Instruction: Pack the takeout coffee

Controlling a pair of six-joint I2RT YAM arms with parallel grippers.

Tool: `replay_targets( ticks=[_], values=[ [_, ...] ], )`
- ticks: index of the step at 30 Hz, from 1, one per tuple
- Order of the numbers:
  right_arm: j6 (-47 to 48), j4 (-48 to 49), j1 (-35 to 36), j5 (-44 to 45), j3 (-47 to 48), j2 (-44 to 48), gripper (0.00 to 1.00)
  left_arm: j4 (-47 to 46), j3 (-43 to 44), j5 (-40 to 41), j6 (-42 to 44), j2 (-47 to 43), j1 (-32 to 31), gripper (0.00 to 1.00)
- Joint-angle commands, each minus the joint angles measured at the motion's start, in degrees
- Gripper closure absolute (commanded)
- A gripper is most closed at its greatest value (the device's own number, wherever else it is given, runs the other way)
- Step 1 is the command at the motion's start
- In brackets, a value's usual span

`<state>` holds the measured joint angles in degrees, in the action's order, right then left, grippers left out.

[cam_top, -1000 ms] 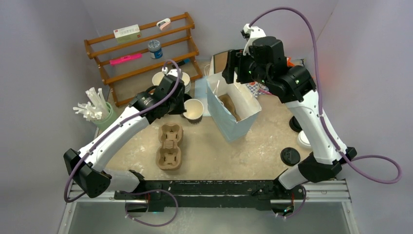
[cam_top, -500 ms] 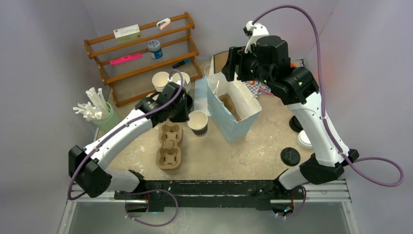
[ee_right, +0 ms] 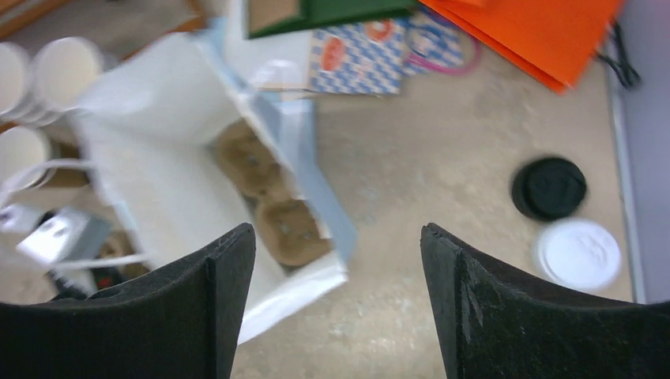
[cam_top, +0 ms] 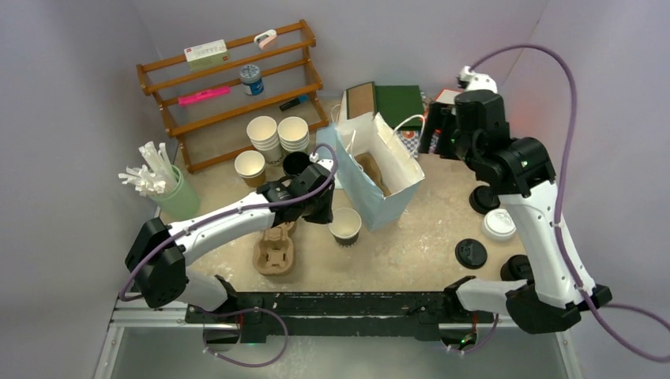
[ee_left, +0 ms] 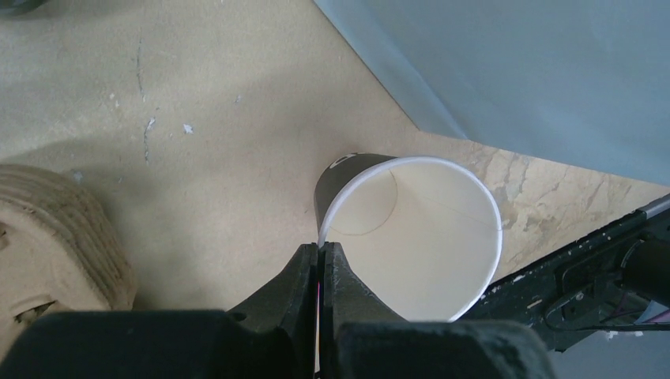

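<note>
- Top external view: near the middle of the frame, my left gripper [cam_top: 328, 212] is pinched on the rim of the paper cup [cam_top: 345, 227]. The cup is upright and has no lid. It sits just left of the lower left corner of the open paper bag [cam_top: 378, 178]. I cannot tell whether its base touches the table [cam_top: 411, 237].
- Top external view, upper right: my right gripper [cam_top: 434, 134] hangs to the right of the bag, holding nothing. A white lid [cam_top: 498, 225] lies near the right edge, with a black lid [cam_top: 479, 200] just up and left of it. A cardboard cup carrier [cam_top: 275, 245] lies to the lower left of the cup.
- Left wrist view: the fingers [ee_left: 304, 272] meet at bottom centre, clamped on the near wall of the cup [ee_left: 419, 229], one inside and one outside. The cup is white inside and dark outside. The bag's pale blue side [ee_left: 537, 79] fills the upper right. The carrier [ee_left: 55, 237] shows at the left edge.
- Right wrist view, slightly blurred: the right gripper [ee_right: 336, 237] has its jaws spread wide and empty. The bag [ee_right: 158, 158] below holds a second carrier [ee_right: 272, 205]. The black lid [ee_right: 549, 188] and white lid [ee_right: 581, 253] lie at the right.
</note>
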<state>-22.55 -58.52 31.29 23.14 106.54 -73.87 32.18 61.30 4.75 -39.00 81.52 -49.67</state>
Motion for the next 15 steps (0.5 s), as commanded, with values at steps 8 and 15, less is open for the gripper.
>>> replay_targets(
  ticks=[8,15],
  values=[
    [-13.6,-1.5,-25.8,-6.0,-23.0,7.1,0.01,-7.1,-2.1,7.7,-2.2,1.7,-5.4,0.97],
    [-19.3,2.3,-27.8,-9.9,-29.7,6.9,0.01,-5.1,-1.9,13.5,-4.7,1.3,-7.8,0.65]
  ],
)
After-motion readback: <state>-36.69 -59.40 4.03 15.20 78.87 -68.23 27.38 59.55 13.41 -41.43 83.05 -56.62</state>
